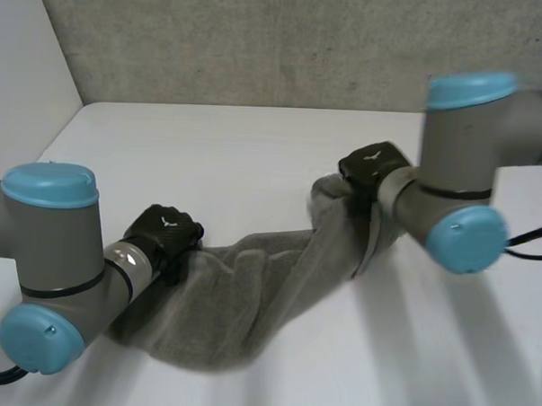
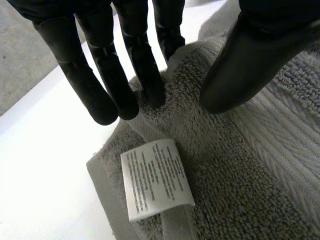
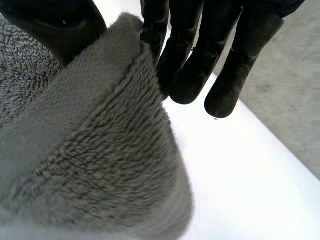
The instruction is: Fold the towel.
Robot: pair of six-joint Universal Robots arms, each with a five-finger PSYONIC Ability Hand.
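One towel [image 1: 249,301], one label [image 2: 156,177], two robot hands [image 1: 166,230] [image 1: 371,167], one table [image 1: 210,155]

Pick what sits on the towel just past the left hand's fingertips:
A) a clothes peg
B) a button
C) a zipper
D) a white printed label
D: the left wrist view shows a white printed label attached to the grey towel, just beyond the fingertips of the left hand.
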